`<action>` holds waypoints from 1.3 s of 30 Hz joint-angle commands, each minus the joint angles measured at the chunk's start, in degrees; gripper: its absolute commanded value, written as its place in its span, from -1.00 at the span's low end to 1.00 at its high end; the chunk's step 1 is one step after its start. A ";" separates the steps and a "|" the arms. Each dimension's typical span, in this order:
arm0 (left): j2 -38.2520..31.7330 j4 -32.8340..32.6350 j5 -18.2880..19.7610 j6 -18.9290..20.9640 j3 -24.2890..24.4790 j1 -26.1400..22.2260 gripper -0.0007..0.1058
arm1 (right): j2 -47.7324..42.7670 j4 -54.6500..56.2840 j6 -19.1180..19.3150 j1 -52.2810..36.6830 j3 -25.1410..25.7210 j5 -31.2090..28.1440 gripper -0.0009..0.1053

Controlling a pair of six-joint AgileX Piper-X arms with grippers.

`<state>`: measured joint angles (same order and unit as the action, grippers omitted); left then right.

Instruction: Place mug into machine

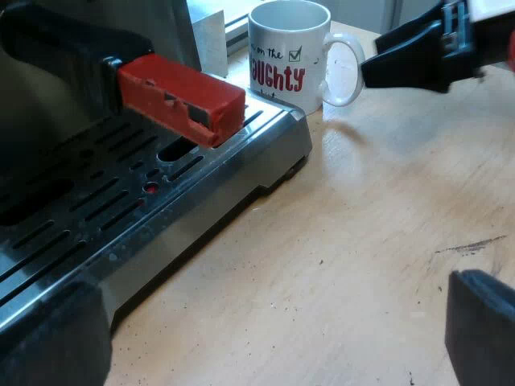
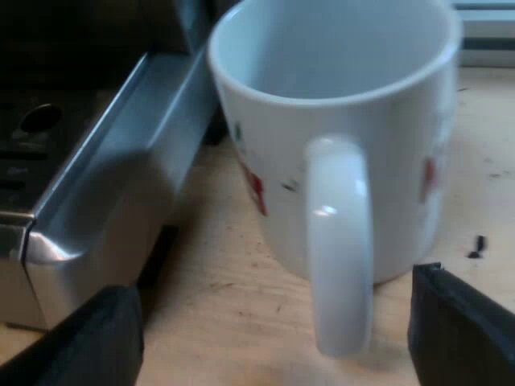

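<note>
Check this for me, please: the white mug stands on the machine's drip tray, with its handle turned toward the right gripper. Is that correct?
One detail is wrong. The mug stands on the wooden table beside the drip tray, not on it, as the left wrist view shows. Its handle is indeed turned toward the right gripper.

Mug lettering partly behind machine

The white mug stands upright on the wooden table, just beside the machine's steel tray edge, with its handle turned toward the camera. The right gripper is spread wide (one black finger on each side of the handle).
</note>
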<state>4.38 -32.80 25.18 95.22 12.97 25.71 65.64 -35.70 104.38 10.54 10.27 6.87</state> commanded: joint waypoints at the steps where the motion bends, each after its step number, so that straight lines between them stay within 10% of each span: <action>1: 0.18 1.02 0.77 -0.60 0.18 0.29 0.61 | 7.52 -3.66 0.03 1.75 3.83 -5.43 0.33; 12: 0.18 1.02 0.77 -0.60 0.18 0.29 0.61 | 17.32 -4.84 -2.73 1.73 10.44 -5.79 0.30; 21: 0.18 1.02 0.09 -0.60 0.18 0.29 0.61 | 17.15 -3.31 0.39 1.73 10.75 -6.87 -0.98; 39: 0.18 2.86 -6.72 -0.60 -1.85 0.29 0.61 | -18.03 31.34 4.46 2.23 10.75 -3.09 -0.98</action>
<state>4.38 -31.07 19.36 95.22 11.29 25.71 48.48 -4.34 108.32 12.63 20.44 2.02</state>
